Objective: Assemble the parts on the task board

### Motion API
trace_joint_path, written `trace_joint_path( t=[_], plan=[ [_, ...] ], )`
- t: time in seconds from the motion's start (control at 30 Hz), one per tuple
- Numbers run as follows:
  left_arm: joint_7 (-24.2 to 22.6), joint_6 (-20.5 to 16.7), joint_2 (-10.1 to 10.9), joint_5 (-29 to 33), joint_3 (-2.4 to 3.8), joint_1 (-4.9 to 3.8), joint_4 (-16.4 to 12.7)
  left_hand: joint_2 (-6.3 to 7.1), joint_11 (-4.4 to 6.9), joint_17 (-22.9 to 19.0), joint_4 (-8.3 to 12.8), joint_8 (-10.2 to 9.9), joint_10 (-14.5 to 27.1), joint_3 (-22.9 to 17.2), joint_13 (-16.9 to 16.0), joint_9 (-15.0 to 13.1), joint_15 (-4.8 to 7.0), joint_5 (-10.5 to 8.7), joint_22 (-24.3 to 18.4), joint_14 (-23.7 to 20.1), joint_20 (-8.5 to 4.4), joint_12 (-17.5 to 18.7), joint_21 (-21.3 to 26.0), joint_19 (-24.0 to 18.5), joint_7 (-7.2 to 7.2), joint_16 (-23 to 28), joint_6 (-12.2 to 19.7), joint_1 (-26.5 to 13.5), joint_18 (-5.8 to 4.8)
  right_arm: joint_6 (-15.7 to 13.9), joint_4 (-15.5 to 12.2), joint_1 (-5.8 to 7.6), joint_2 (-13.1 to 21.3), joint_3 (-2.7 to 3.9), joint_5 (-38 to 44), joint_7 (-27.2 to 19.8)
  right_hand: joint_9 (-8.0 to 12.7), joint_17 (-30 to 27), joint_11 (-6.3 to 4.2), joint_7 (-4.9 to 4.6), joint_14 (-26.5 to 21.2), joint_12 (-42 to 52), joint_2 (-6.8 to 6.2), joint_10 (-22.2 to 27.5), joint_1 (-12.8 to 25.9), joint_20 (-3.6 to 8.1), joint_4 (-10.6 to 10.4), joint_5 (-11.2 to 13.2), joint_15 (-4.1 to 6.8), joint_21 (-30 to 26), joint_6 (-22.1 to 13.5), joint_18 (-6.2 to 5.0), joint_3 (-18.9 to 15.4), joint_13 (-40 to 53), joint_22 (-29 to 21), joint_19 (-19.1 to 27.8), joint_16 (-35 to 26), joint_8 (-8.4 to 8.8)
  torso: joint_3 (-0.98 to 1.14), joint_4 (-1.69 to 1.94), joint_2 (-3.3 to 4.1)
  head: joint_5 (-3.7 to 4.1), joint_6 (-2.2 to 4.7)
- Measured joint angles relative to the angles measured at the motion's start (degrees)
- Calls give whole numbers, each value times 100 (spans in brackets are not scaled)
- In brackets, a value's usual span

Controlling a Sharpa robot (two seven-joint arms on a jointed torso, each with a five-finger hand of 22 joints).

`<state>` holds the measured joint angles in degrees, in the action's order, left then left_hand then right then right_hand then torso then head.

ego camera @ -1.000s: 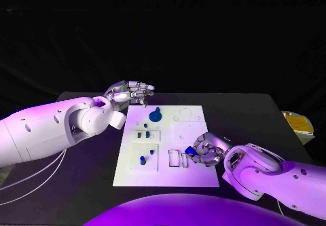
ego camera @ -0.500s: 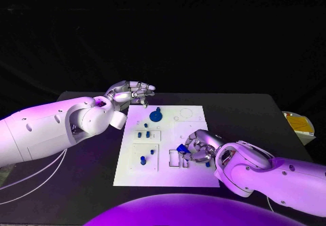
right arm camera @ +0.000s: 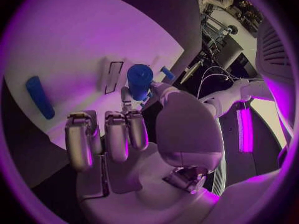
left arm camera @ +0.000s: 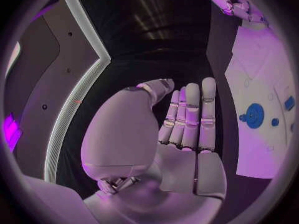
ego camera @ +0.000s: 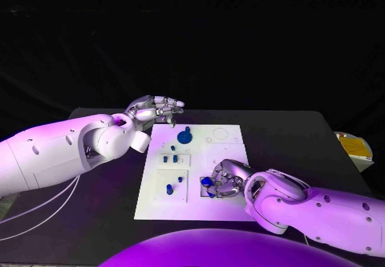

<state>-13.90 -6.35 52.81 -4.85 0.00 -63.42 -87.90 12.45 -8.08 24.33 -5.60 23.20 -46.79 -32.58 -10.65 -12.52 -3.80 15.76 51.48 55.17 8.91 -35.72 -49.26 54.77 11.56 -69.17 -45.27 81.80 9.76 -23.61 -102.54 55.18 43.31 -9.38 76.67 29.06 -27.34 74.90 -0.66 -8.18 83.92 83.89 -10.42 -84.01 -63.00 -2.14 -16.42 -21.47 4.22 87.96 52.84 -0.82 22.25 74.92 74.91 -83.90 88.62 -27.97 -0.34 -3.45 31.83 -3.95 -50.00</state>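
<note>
The white board (ego camera: pixel 196 172) lies flat in the middle of the black table (ego camera: pixel 289 139), and small blue pieces sit on it. The right hand (ego camera: pixel 222 179) is over the near part of the board, close to two small slots (ego camera: pixel 207 187) cut into it. This hand holds a short blue peg (right arm camera: pixel 139 81) between its thumb and a finger, and its other fingers (right arm camera: pixel 115 134) are curled in below the peg. In the right wrist view the peg stands up above the fingertips, just in front of a slot in the board. A long blue bar (right arm camera: pixel 39 96) lies flat on the board, off to one side of that hand. Farther up the board sits a round blue wheel (ego camera: pixel 183 136) with a knob on it. Near the middle are a few small blue pins (ego camera: pixel 169 159), and two more blue pins stand lower down on the left side. The left hand (ego camera: pixel 154 108) hangs over the far left corner of the board. It holds nothing. In the left wrist view its fingers (left arm camera: pixel 190 114) are straight and side by side.
</note>
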Motion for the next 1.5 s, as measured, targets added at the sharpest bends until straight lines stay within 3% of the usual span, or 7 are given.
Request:
trace_joint_path(
  t=[0.27,0.5,0.6,0.77,0.9,1.0,1.5],
  plan=[
    [5,7,4,-5,0,0,-1,0,0,0,0,0,0,0,-1,0,0,0,0,0,0,0,0,0,0,0,0,0,0,48,105,2,-94,14,35,37,-256,0,-29,42,19,0,2,-2,169,20,0,55,19,40,102,0,-1,0,0,-20,14,-109,0,-3,-1,-5,0],
    [10,12,17,-11,0,0,20,0,0,-1,0,-4,0,0,5,-1,0,0,0,0,0,0,0,0,0,0,0,0,0,76,173,-1,-137,16,144,71,-322,0,-74,178,20,0,124,11,576,61,-3,652,62,133,279,0,-4,-1,1,-20,40,-155,0,0,-1,-14,0],
    [12,13,20,-14,0,0,26,0,0,-1,0,-4,0,0,5,-1,0,0,0,0,0,0,0,0,0,0,0,0,0,101,183,-16,-142,9,207,96,-368,0,-153,584,1,29,189,32,706,81,-44,913,82,133,706,-1,-45,-1,4,0,40,-240,1,1,-1,-15,0],
    [17,17,25,-21,0,0,28,0,0,-1,0,13,0,0,5,-1,0,0,0,0,0,0,0,0,4,0,4,0,0,154,171,-27,-131,3,336,135,-409,5,-163,605,1,51,158,41,925,101,-49,1161,81,155,727,-1,-163,-1,4,-20,40,-273,2,0,-1,-15,0],
    [21,19,31,-27,0,0,30,0,0,-1,0,23,0,0,4,-1,0,0,0,0,0,0,0,0,-8,0,32,0,-1,190,153,-30,-107,2,444,152,-422,4,-163,609,22,51,149,41,981,101,-40,1124,103,155,731,-1,-210,-1,4,-20,40,-286,1,-1,-2,-16,0],
    [24,20,33,-31,0,0,30,0,0,-1,0,23,0,0,4,-1,0,0,0,0,0,0,0,0,-9,0,32,0,0,208,143,-30,-98,2,511,163,-463,4,-163,610,0,51,69,41,1061,122,-26,595,122,155,731,0,-362,-1,4,1,40,-329,2,-3,-4,-19,0],
    [38,23,39,-44,0,0,37,0,-21,-2,0,23,21,0,4,-1,0,0,0,0,0,0,0,0,-9,0,31,0,0,127,-164,-27,174,15,841,171,-479,3,-162,631,0,73,91,42,1083,122,-13,515,122,178,709,0,-404,-1,3,1,58,-328,4,-7,-8,-23,0]
  ],
)
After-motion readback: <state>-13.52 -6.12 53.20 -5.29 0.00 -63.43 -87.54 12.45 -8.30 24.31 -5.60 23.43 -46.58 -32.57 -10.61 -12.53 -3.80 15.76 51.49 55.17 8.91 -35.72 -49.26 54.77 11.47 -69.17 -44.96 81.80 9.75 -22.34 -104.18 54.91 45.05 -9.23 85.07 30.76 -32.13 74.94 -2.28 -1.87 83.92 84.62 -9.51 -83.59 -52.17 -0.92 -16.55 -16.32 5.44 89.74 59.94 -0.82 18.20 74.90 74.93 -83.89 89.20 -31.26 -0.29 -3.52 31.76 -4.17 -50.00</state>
